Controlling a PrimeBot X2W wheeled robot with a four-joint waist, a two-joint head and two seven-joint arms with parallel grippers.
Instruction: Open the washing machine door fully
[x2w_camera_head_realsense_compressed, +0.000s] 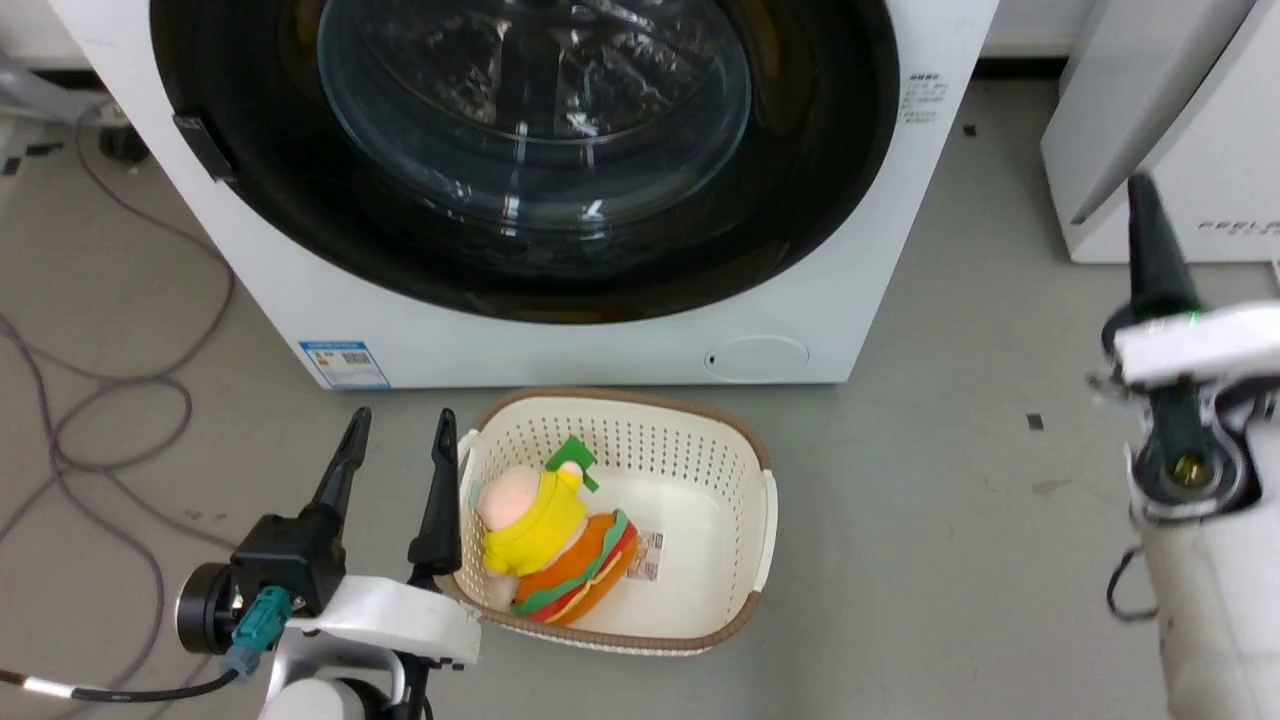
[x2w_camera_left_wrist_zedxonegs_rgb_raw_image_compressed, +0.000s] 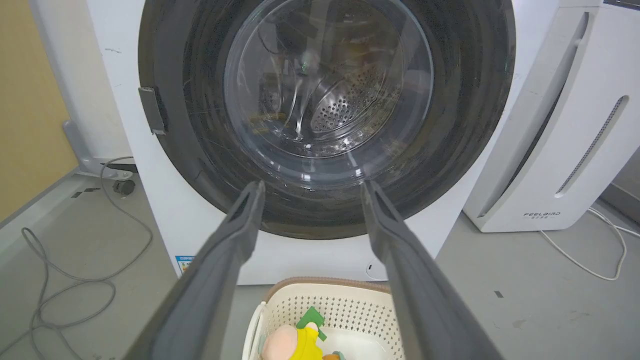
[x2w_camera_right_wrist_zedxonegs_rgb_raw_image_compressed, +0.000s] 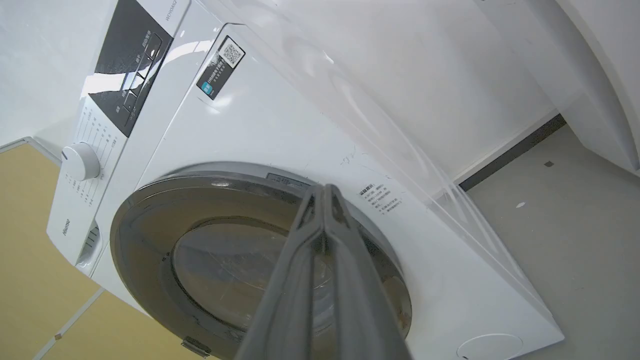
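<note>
Washing machine door (x2w_camera_head_realsense_compressed: 525, 130) is shut flush on the front of the white washing machine (x2w_camera_head_realsense_compressed: 600, 345), dead ahead of me. It's a glossy black round disc with a clear bulging glass bowl in the middle, and a small black hinge on its rim on my left side. Through the glass in the left wrist view I see the perforated steel drum (x2w_camera_left_wrist_zedxonegs_rgb_raw_image_compressed: 345, 102). On the floor just in front of the machine is a cream perforated basket (x2w_camera_head_realsense_compressed: 640, 425) with a brown rim. In it lies one plush toy (x2w_camera_head_realsense_compressed: 545, 545) with a pink head, a yellow body and a burger-like part, plus a white tag. Left gripper (x2w_camera_head_realsense_compressed: 403, 414) has its fingers spread wide with nothing between them, just beside the basket's left rim; can't tell if it's touching. Right gripper (x2w_camera_head_realsense_compressed: 1142, 190) has its fingers pressed together, empty, off to the right near a white FEELBIRD appliance (x2w_camera_head_realsense_compressed: 1210, 180).
</note>
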